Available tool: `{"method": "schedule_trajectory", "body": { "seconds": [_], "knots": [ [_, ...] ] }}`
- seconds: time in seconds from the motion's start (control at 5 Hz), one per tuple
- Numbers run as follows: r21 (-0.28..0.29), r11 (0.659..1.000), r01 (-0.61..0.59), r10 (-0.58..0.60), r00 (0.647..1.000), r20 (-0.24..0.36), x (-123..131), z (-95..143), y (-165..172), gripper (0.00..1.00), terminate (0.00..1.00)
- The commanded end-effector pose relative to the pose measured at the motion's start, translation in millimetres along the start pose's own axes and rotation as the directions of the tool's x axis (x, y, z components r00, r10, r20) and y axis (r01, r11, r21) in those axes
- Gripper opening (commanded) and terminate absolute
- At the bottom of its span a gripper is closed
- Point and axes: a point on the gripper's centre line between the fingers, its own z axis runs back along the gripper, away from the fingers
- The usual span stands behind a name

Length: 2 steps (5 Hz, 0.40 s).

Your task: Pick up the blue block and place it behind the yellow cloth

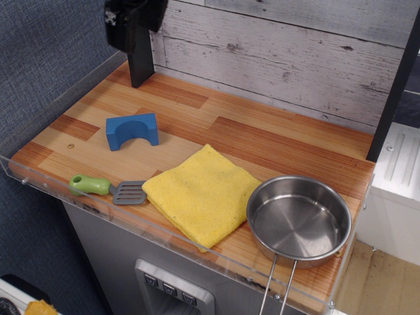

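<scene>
The blue block [132, 130] stands on the wooden counter at the left, its arch cut-out facing the front. The yellow cloth [202, 193] lies flat to its right, near the front edge. My gripper [131, 16] shows only as a dark shape at the top left corner, high above the counter and well behind the block. Its fingers are in view below the frame edge, and it is open. It holds nothing that I can see.
A steel pan [298, 220] sits at the front right, touching the cloth's corner. A green-handled spatula [108, 188] lies at the front left. A black post [140, 59] stands at the back left. A clear rim [98, 213] edges the counter.
</scene>
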Motion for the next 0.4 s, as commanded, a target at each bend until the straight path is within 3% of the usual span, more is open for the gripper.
{"method": "schedule_trajectory", "body": {
  "seconds": [0.0, 0.2],
  "knots": [
    [0.023, 1.0, 0.006, -0.006, 1.0, 0.012, -10.8, -20.7, -8.0, 1.0, 0.0],
    [0.043, 0.999, 0.028, -0.028, 1.0, -0.007, -18.5, -37.4, -7.2, 1.0, 0.0]
  ]
}}
